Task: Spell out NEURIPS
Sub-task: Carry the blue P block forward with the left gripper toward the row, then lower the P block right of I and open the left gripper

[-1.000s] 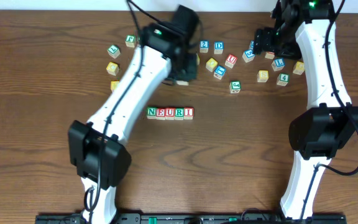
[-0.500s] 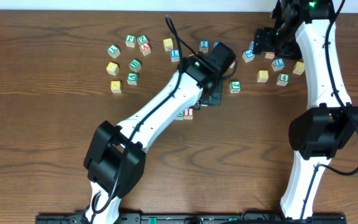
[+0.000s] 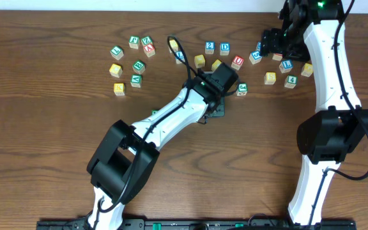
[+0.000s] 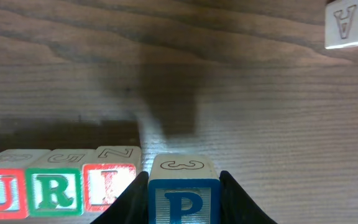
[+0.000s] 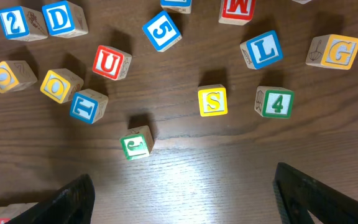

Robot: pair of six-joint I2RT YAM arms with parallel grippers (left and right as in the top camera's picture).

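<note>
The left claw (image 4: 183, 205) is clamped on the small wooden cube with the blue P (image 4: 183, 186), just beside the red-lettered wooden I cube (image 4: 109, 186). One finger sits between the 2 — opening there could, I judge, shove the I out of line. Farther off, the right claw (image 5: 188, 196) hangs wide and empty above the yellow-faced S cube (image 5: 212, 101).

The row of red- and green-lettered wooden cubes (image 4: 55, 190) is cropped at the left wrist frame's lower left and mostly covered overhead by the white left arm (image 3: 171, 121); the blue-lettered P cube (image 4: 183, 193) is cropped below.
</note>
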